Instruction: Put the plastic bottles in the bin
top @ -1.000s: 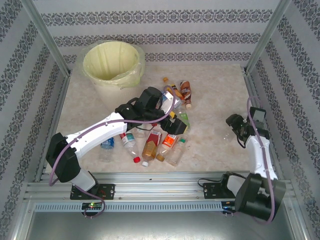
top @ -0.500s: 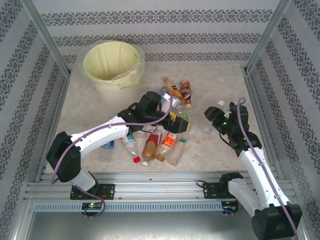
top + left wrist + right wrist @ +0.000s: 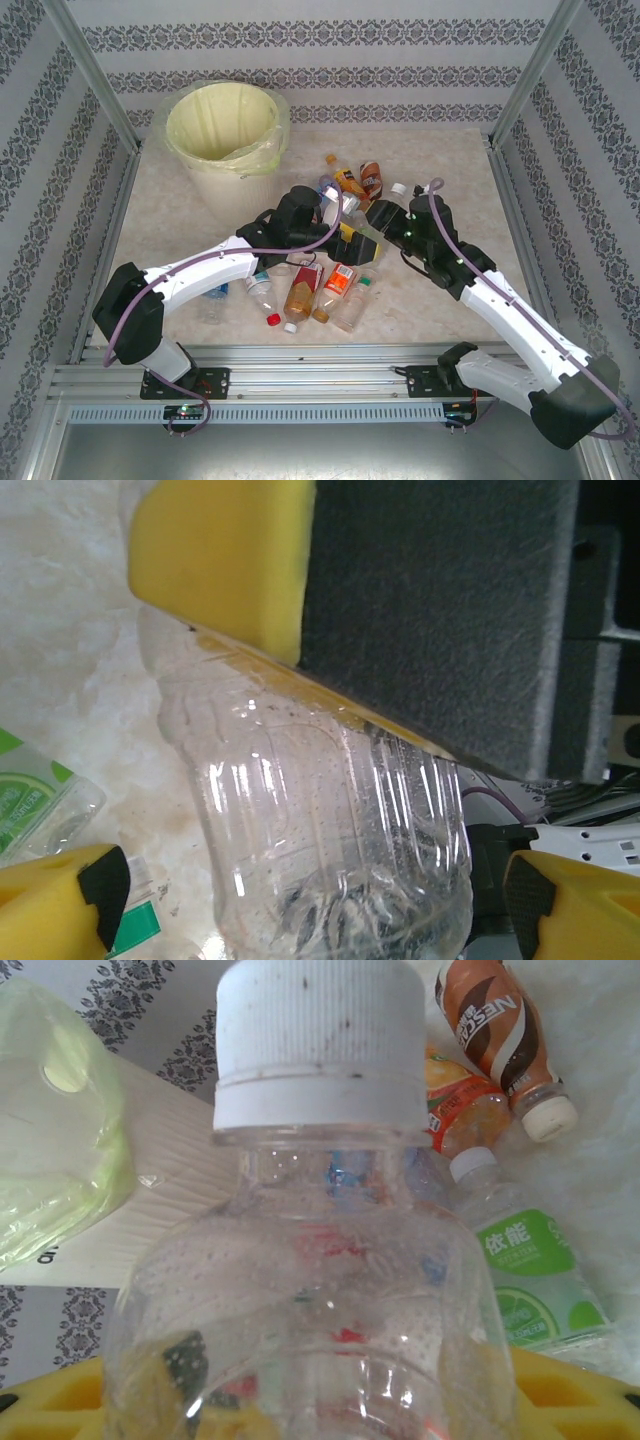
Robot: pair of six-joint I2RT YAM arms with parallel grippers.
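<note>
Nearest the arm bases, a row of bottles [image 3: 303,288] is lying on the table [image 3: 450,150] in a loose fan, with red, orange and blue labels among them. Just beyond that row the left gripper [image 3: 352,243] is hanging well above the middle of the pile. Its jaws are standing wide apart with a clear bottle [image 3: 320,820] between them. In the left wrist view one foam pad [image 3: 430,610] is resting along that bottle's ribbed side; whether the other side is touching cannot be told. A green bottle [image 3: 25,805] is lying below it on the table.

Close on the right, the right gripper [image 3: 386,212] is reaching in from the right side, its jaws clamped on a capped bottle [image 3: 320,1290]. That bottle is sitting between the yellow fingers [image 3: 575,1390] with its white cap [image 3: 318,1040] pointing away from the wrist, toward the far wall.

Beyond it an orange bottle [image 3: 462,1105] and a brown bottle [image 3: 488,1015] are lying side by side on the table. Farthest off, the bin [image 3: 215,182] is standing upright in the far left corner, its bag [image 3: 222,120] folding over the rim, well apart from the near row
</note>
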